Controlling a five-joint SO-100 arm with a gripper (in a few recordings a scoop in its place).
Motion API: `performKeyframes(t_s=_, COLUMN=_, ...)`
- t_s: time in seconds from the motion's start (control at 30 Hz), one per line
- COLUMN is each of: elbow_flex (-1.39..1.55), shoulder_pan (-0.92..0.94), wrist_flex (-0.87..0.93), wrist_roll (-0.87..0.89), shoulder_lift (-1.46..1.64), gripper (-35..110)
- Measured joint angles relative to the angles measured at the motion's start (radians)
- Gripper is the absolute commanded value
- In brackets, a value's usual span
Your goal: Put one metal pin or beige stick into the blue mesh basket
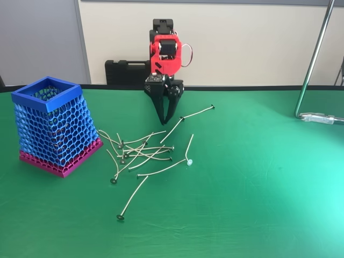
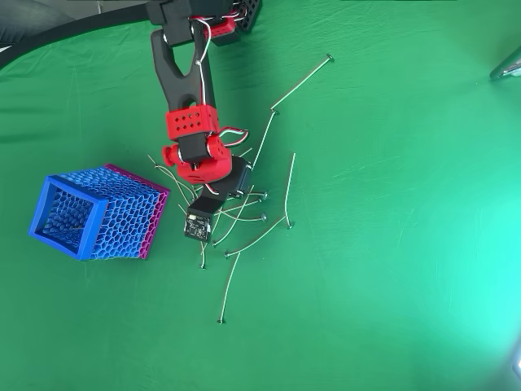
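Black gripper (image 1: 164,119) above far edge of pin pile (image 1: 142,153); we can't tell if clenched. We judge pins nearer, basket (image 1: 54,123) left.

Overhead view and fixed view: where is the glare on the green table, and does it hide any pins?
Overhead view: glare brightens the table on the right, beyond the pins. Fixed view: a bright patch lies right of centre on the cloth; pins stay sharp, with thin shadows.
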Motion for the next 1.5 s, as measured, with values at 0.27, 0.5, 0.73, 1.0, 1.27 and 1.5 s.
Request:
performKeyframes(t_s=0.27, elbow_flex=-0.146, shoulder_pan=-0.020, wrist_flex=0.043, wrist_roll=0.044, shoulder_lift=-0.140, gripper=9)
performKeyframes(t_s=0.5, elbow_flex=-0.216, shoulder_pan=-0.037, wrist_flex=0.072, wrist_roll=0.078, shoulder_lift=-0.192, gripper=13)
performKeyframes(t_s=0.73, elbow_flex=-0.238, shoulder_pan=-0.037, wrist_flex=0.072, wrist_roll=0.080, shoulder_lift=-0.238, gripper=15)
performKeyframes(t_s=1.0, elbow_flex=-0.238, shoulder_pan=-0.044, wrist_flex=0.072, wrist_roll=0.086, shoulder_lift=-0.278, gripper=14)
performKeyframes(t_s=1.27, elbow_flex=-0.238, shoulder_pan=-0.049, wrist_flex=0.072, wrist_roll=0.069, shoulder_lift=-0.281, gripper=15)
performKeyframes(t_s=1.5, elbow_flex=-0.238, shoulder_pan=-0.049, wrist_flex=0.077, wrist_roll=0.052, shoulder_lift=-0.285, gripper=15)
